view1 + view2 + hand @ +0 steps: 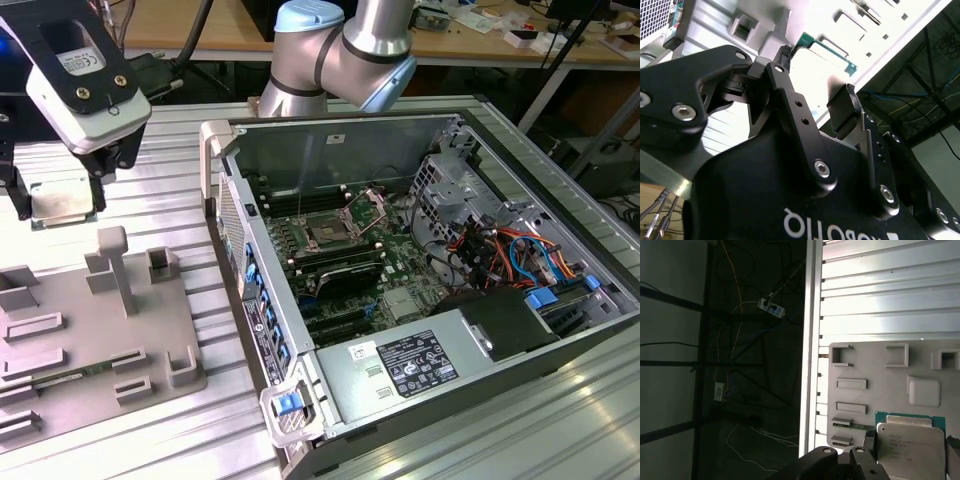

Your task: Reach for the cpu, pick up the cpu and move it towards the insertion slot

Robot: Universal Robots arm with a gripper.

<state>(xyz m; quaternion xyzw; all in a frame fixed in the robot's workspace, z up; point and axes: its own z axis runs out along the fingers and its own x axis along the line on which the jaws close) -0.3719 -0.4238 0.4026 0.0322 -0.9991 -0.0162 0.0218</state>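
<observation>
One square cpu [60, 203], silvery top, green edging, clamped between the jaws over the counter [170, 200], apart from the slot [328, 232].

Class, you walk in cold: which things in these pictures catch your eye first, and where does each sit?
The open computer case dominates the exterior view's right, its insertion slot at mid-board. At that view's upper left, the pincer grips the cpu above the ribbed table, near the grey tray.
</observation>
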